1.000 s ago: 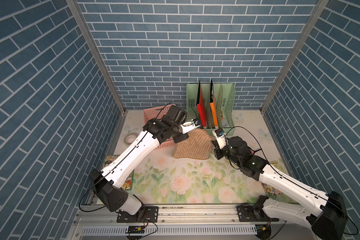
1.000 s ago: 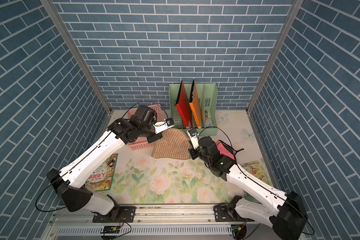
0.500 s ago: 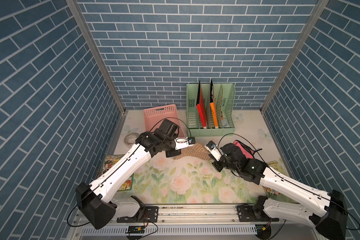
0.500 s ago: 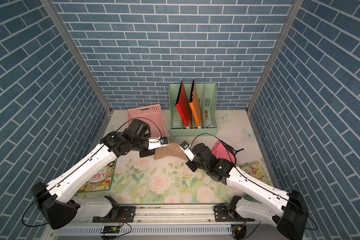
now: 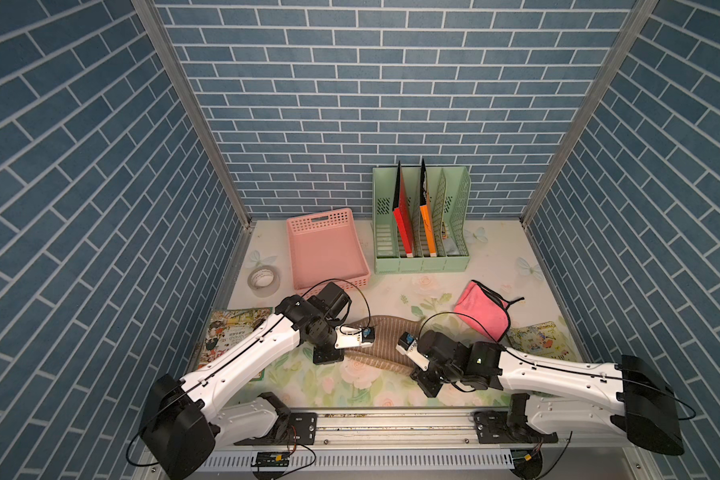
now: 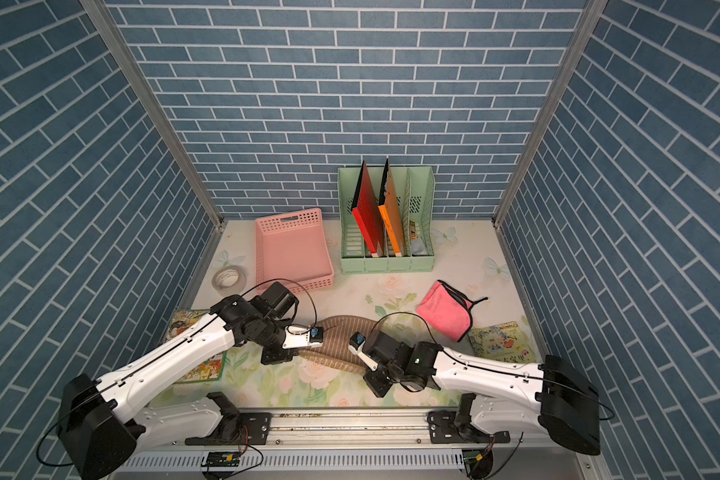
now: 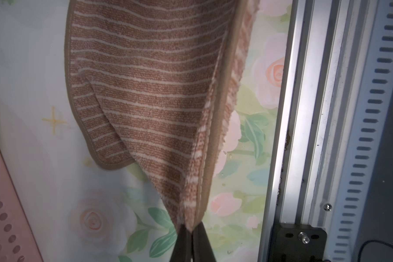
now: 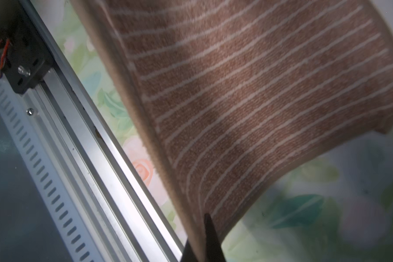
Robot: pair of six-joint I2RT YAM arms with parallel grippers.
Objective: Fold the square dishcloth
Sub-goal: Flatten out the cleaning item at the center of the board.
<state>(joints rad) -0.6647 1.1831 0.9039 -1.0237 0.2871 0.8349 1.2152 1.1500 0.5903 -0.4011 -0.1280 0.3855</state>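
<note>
My left gripper (image 7: 192,229) is clamped on a corner of the brown striped dishcloth (image 7: 145,79). Its two dark fingers are pressed together with the hem pinched between them. My right gripper (image 8: 200,238) is clamped the same way on another corner, with a finger on either side of the hem.

In both top views the dishcloth (image 5: 385,338) (image 6: 337,334) hangs between my two wrists over the middle of the floral table (image 5: 350,388), doubled over in a low arch. Its far edge seems to rest on the table, though the wrist views are too blurred there for me to be sure.

A pink tray (image 5: 325,249) sits at the far left. A green file rack (image 5: 420,257) stands just right of it, holding a red folder (image 5: 404,224) and an orange folder (image 5: 427,226). A roll of tape (image 5: 263,279) lies left of the tray. A pink cloth (image 5: 481,313) lies to the right of the dishcloth. One picture book (image 5: 229,332) lies at the left under my left arm, and another picture book (image 5: 543,338) lies at the right.
</note>
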